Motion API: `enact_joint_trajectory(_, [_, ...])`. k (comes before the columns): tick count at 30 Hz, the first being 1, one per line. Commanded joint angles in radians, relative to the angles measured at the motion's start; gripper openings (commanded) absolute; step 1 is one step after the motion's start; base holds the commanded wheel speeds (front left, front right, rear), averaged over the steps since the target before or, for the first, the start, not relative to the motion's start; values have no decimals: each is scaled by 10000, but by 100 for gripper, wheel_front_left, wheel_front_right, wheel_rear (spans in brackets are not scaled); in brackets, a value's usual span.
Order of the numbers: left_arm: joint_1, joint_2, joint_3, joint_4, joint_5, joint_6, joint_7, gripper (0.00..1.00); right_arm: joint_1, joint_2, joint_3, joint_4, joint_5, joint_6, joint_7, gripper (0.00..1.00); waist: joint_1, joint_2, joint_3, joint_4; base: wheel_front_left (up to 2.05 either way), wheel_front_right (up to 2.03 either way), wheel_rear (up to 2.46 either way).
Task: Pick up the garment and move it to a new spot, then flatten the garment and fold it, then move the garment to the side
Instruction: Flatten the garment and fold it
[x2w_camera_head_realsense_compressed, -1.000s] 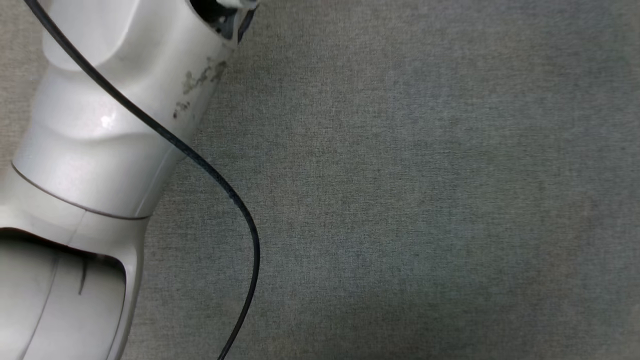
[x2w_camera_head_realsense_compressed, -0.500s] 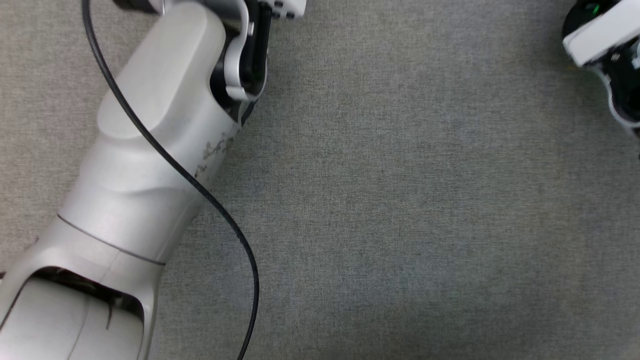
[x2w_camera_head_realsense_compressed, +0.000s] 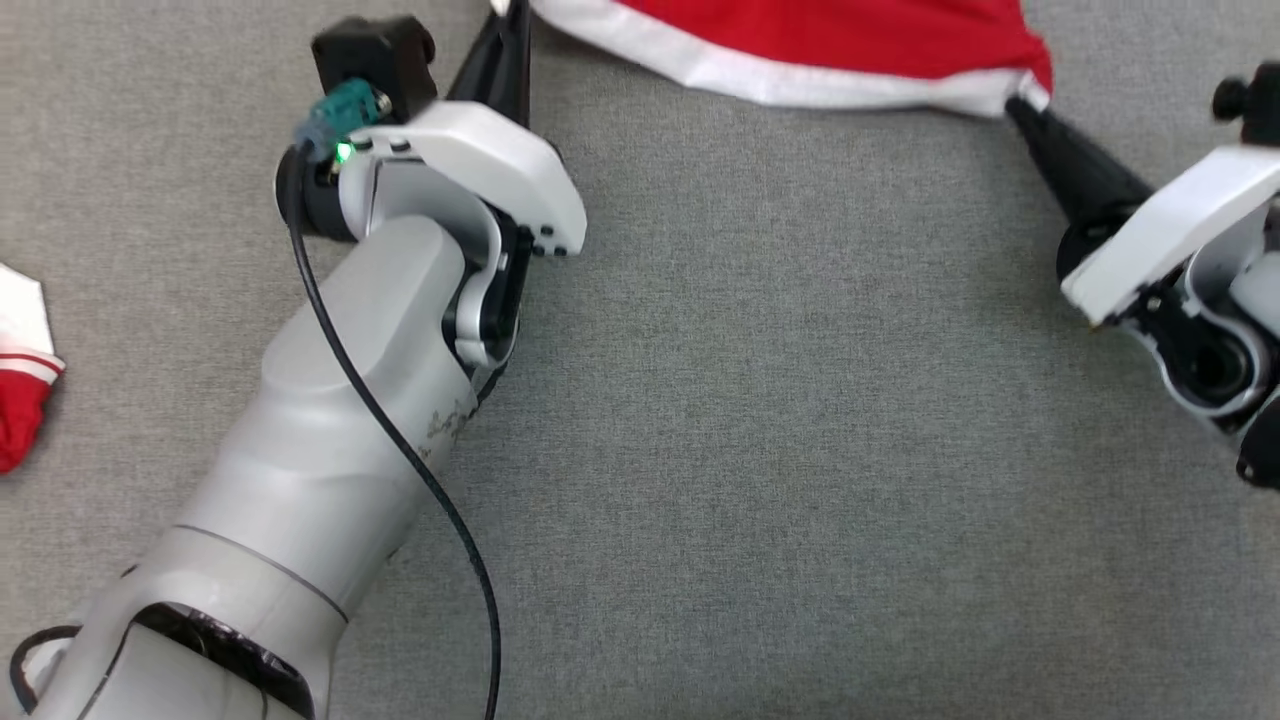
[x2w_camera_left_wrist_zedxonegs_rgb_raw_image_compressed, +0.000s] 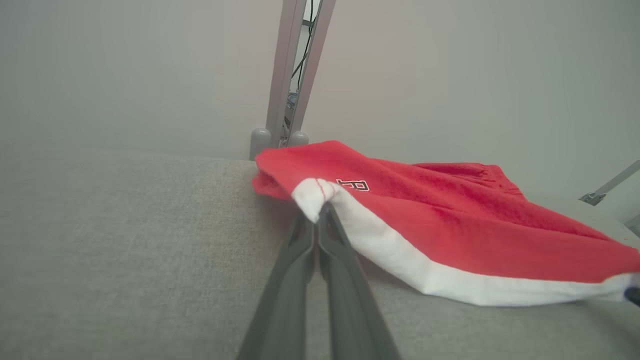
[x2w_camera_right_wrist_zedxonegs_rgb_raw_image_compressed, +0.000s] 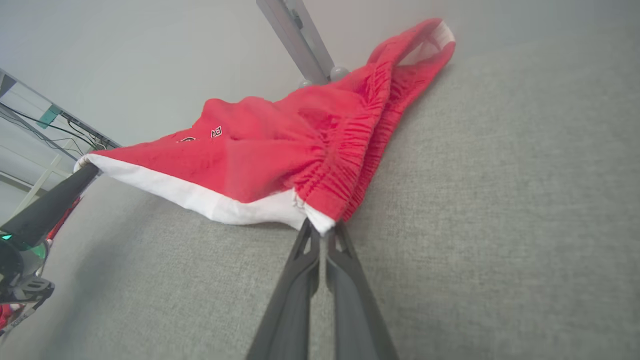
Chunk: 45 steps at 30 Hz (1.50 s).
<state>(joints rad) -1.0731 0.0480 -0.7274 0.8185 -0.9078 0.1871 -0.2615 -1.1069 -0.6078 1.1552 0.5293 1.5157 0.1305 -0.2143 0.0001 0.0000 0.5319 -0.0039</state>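
The garment (x2w_camera_head_realsense_compressed: 800, 40) is a pair of red shorts with a white hem band, a gathered waistband and a small printed mark. It stretches between both grippers along the top of the head view, its far part resting on the grey cloth surface. My left gripper (x2w_camera_left_wrist_zedxonegs_rgb_raw_image_compressed: 317, 210) is shut on one white hem corner (x2w_camera_left_wrist_zedxonegs_rgb_raw_image_compressed: 310, 195). My right gripper (x2w_camera_right_wrist_zedxonegs_rgb_raw_image_compressed: 320, 227) is shut on the opposite corner, where hem and waistband (x2w_camera_right_wrist_zedxonegs_rgb_raw_image_compressed: 345, 150) meet. In the head view the left gripper (x2w_camera_head_realsense_compressed: 510, 15) and right gripper (x2w_camera_head_realsense_compressed: 1020, 105) hold the hem slack.
A second red and white cloth item (x2w_camera_head_realsense_compressed: 20, 380) lies at the far left edge. A black cable (x2w_camera_head_realsense_compressed: 400, 450) trails along my left forearm. A grey metal post (x2w_camera_left_wrist_zedxonegs_rgb_raw_image_compressed: 292, 75) stands behind the surface, before a pale wall.
The head camera has tilted up, bringing both grippers and the garment's hem into the picture. Whether the arms themselves moved cannot be told apart from that.
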Motion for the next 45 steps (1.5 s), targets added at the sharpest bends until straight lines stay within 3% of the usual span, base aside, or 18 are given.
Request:
enact_joint_trajectory(1, [199,44,-284,308,-26,-127,-34,0,328,-98,321,112,-50,6,130,0,-1,0,-295,106,0,0,0])
enact_joint_trajectory(14, [893,41,-2469,1713,362,-613,-17,0,1429,172,1095,1116,-13,6,1349,0,-1,0,-1494,389,0,0,0])
enact_joint_trajectory(22, [1308,46,-2728,2130,432,-835,-37,0,1890,106,1147,1327,382,6,1893,0,-1,0,-2352,473,0,0,0])
enact_joint_trajectory(34, [2259,298,-3792,3456,786,-2115,498,0,2973,194,1187,1375,1047,4,3854,0,-1,0,-3721,429,0,0,0])
enact_joint_trajectory(45, [3398,655,-4401,3957,792,-2849,1468,0,4047,145,1154,1115,1392,3,5017,0,-1,0,-4739,528,0,0,0])
